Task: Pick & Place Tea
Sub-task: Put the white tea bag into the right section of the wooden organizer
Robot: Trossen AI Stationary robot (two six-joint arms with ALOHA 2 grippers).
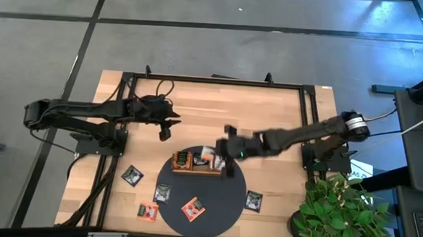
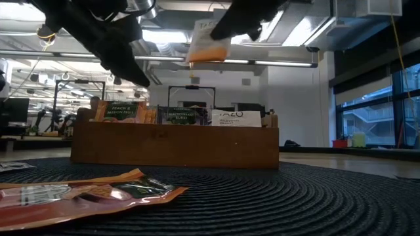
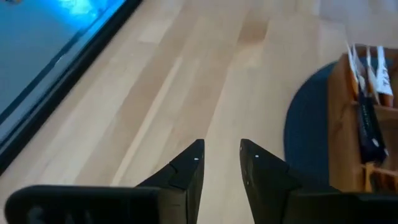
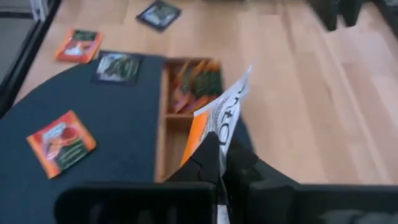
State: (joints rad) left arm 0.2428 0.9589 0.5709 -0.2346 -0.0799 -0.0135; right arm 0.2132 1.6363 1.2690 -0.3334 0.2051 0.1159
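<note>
A white-and-orange sachet (image 4: 222,121) hangs above the tray (image 4: 163,134), pinched in the right tool (image 4: 221,163). Other sachets lie on the mat (image 1: 222,199) and the surface (image 1: 197,107). The left tool (image 3: 221,162), fingers slightly apart and empty, hovers beside the mat.

High view: straight down over me and the whole table (image 1: 198,103). Low view: mat level, close to the tray (image 2: 174,144), facing the room. Wrist views: forward past my fingers; both catch the tray ahead.
</note>
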